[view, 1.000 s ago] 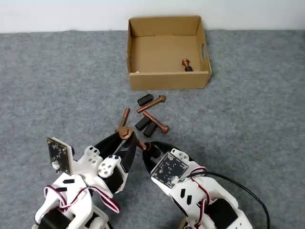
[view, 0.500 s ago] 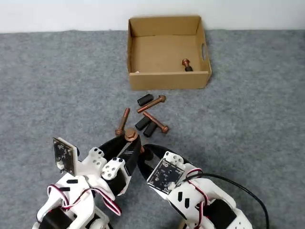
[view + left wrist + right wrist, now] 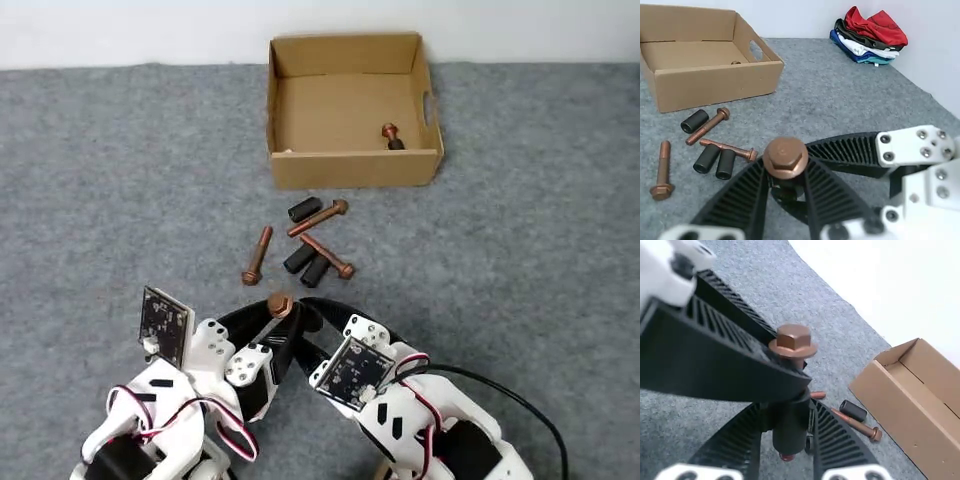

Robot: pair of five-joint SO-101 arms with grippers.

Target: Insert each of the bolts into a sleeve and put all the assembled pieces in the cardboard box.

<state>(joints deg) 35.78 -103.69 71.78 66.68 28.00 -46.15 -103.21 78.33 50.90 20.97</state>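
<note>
Toward the near edge of the table (image 3: 560, 250), which wears a coarse grey carpet, the two arms meet nose to nose. The left gripper (image 3: 785, 176), its black ribbed fingers clenched, grasps a copper-coloured bolt (image 3: 785, 157) just under its hexagonal head, shank pointing down. The right gripper (image 3: 788, 412) is clamped on a matt black sleeve (image 3: 789, 430), a short plain cylinder directly beneath that head, and a coppery tip peeps out under it. Farther in, around the middle of the table, lie the loose parts. First comes a lone bolt (image 3: 257, 255) on its own, then two sleeves (image 3: 299, 258) side by side with a second bolt (image 3: 327, 256) touching their ends. Past those, a third sleeve (image 3: 305, 210) lies against a third bolt (image 3: 320, 217). Beyond them, near the far edge, sits the cardboard box (image 3: 355, 168), open-topped, of brown corrugated board, with a hand slot cut in one side wall. In it, by a near corner, rests one assembled piece (image 3: 391, 136), a bolt in its black sleeve. By the wall lies a heap of folded cloth (image 3: 867, 30), red, black, white and blue.
</note>
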